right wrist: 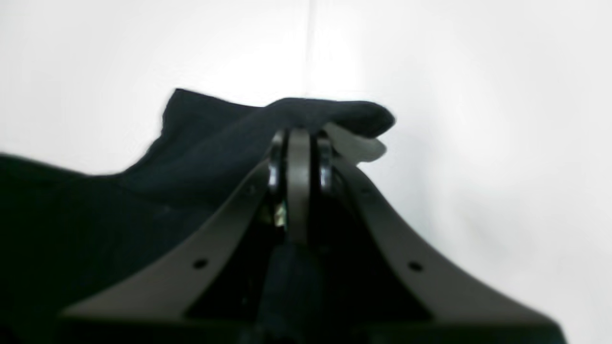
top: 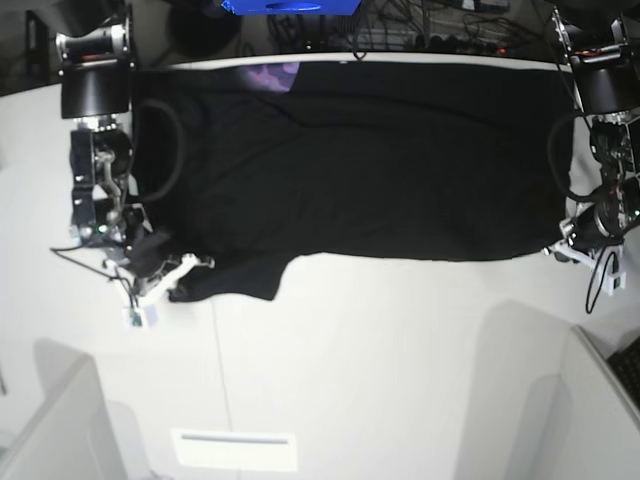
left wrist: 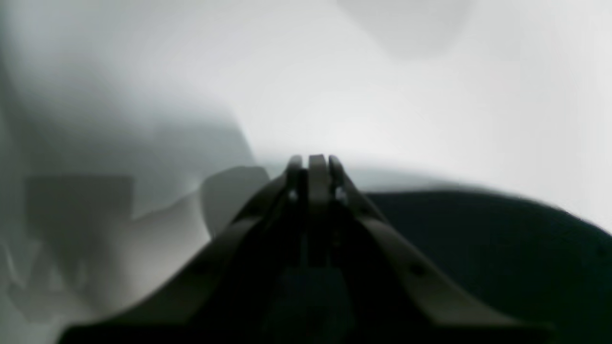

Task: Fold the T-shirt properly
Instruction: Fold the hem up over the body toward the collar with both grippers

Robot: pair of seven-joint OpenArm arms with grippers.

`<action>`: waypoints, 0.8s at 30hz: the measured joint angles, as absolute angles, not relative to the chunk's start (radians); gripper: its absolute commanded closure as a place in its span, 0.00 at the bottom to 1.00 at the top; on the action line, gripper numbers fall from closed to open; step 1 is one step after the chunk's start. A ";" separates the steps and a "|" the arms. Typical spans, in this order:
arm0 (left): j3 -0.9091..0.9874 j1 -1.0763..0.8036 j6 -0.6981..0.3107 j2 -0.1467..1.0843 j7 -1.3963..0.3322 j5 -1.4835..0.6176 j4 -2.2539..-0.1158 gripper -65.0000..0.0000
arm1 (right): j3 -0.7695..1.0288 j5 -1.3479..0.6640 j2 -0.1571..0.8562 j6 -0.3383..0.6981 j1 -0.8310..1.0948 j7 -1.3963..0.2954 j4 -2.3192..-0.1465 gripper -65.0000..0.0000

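The black T-shirt (top: 360, 160) lies spread flat across the far half of the white table (top: 380, 350). A bit of purple print (top: 272, 74) shows at its far edge. One sleeve (top: 235, 278) sticks out toward me at the left. My right gripper (top: 183, 266) is at that sleeve. In the right wrist view it (right wrist: 299, 136) is shut on a raised fold of the black cloth (right wrist: 306, 111). My left gripper (top: 558, 250) is at the shirt's near right corner. In the left wrist view it (left wrist: 316, 161) is shut, with black cloth (left wrist: 478, 239) beside it. I cannot tell whether cloth is pinched.
A blue object (top: 290, 5) and cables lie beyond the table's far edge. A white label (top: 235, 450) sits near the front edge. Grey partitions stand at the front left (top: 50, 420) and front right (top: 600, 410) corners.
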State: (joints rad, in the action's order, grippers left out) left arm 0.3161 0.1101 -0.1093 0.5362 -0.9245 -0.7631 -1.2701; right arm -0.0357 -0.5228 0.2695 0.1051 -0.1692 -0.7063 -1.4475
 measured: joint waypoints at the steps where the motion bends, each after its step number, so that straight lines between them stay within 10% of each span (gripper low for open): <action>1: 0.330 0.105 -0.111 0.532 -0.935 -0.764 -1.270 1.00 | -0.036 -0.519 0.269 0.105 -0.162 -0.706 -1.448 1.00; 24: 0.559 -0.009 -0.271 0.507 -1.113 -0.759 -1.466 1.00 | 0.065 -0.517 0.284 0.104 0.003 -0.810 -1.718 1.00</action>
State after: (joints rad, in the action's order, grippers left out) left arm 0.5591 -0.0086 -0.2707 0.5072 -1.1126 -0.7593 -1.4658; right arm 0.0654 -0.5171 0.2844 0.1043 0.0029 -0.8097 -1.7184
